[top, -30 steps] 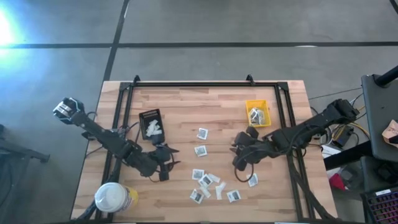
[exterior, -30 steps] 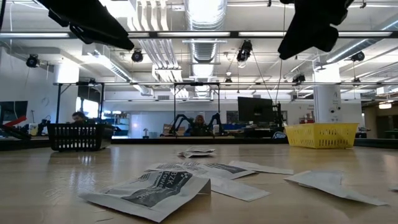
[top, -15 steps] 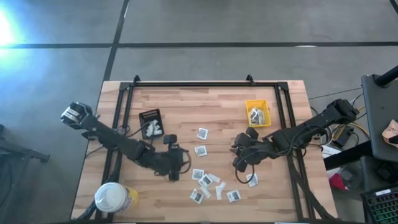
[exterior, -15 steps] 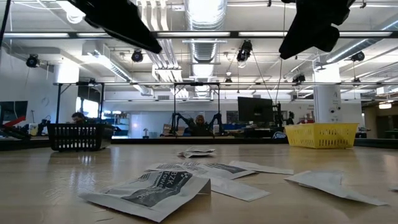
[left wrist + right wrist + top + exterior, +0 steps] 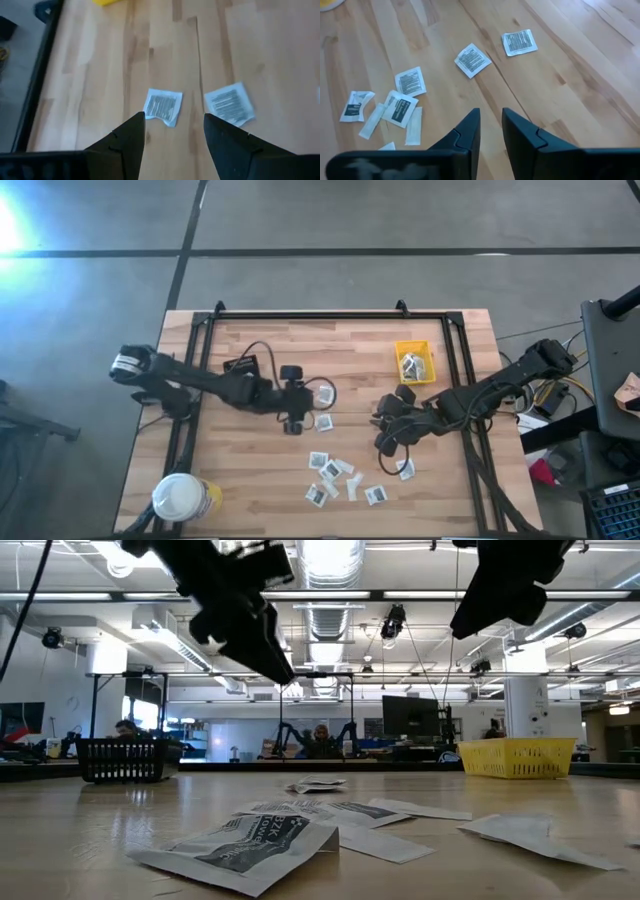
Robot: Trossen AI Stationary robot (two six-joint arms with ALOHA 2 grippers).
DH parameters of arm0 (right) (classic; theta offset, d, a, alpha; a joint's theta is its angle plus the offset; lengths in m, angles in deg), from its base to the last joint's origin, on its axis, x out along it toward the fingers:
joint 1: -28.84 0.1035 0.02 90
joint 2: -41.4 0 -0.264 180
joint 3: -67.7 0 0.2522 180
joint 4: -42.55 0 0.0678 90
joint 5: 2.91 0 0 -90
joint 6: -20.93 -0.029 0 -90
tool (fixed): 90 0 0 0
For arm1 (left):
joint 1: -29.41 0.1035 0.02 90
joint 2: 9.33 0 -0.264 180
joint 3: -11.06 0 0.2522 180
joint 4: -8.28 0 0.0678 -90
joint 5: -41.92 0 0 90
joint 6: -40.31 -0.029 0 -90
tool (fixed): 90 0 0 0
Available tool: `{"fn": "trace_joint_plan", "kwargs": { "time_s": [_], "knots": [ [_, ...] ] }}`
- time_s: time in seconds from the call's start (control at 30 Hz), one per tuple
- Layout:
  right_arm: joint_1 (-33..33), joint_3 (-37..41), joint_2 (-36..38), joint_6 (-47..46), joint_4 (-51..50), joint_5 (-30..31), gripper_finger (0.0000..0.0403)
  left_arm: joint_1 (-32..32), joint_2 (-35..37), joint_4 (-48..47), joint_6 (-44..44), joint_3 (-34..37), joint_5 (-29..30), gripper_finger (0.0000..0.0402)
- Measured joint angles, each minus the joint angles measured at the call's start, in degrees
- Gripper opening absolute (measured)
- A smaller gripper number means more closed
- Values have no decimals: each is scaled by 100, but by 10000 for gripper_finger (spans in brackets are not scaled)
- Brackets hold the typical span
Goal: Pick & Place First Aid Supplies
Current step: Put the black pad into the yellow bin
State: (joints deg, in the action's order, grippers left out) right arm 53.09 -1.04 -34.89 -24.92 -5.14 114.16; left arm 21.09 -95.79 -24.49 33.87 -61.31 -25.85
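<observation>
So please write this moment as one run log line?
left hand: open, above two packets | right hand: empty, hovering | yellow bin: some packets inside

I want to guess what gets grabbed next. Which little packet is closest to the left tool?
The packet just ahead of the open left tool; a second packet lies off to one side.

A yellow bin (image 5: 414,363) sits near the surface's (image 5: 360,345) far right. A white-lidded tub (image 5: 182,499) stands at the near left corner.

Robotics lab in an open industrial hall: exposed ceiling ducts (image 5: 325,580), monitor (image 5: 408,718), further robot arms (image 5: 292,732) beyond the wooden worktable (image 5: 360,350).
</observation>
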Motion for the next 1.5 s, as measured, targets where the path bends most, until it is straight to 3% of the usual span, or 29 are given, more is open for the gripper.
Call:
{"fn": "trace_joint_plan", "kwargs": {
  "time_s": [0.27,0.43,0.6,1.1,1.5],
  "knots": [
    [0,82,0,-11,0,0,63,504,-397,-486,-454,-467,-548,197],
    [0,88,0,-8,4,0,67,663,-489,-881,-724,-855,-636,197],
    [0,88,0,-13,2,0,75,816,-645,-865,-766,-895,-1123,197],
    [0,148,0,109,-3,5,65,674,-1814,-843,-865,-1282,-1075,197],
    [0,154,0,105,2,5,77,976,-2331,-856,-1145,-1504,-1067,197]
  ]
}}
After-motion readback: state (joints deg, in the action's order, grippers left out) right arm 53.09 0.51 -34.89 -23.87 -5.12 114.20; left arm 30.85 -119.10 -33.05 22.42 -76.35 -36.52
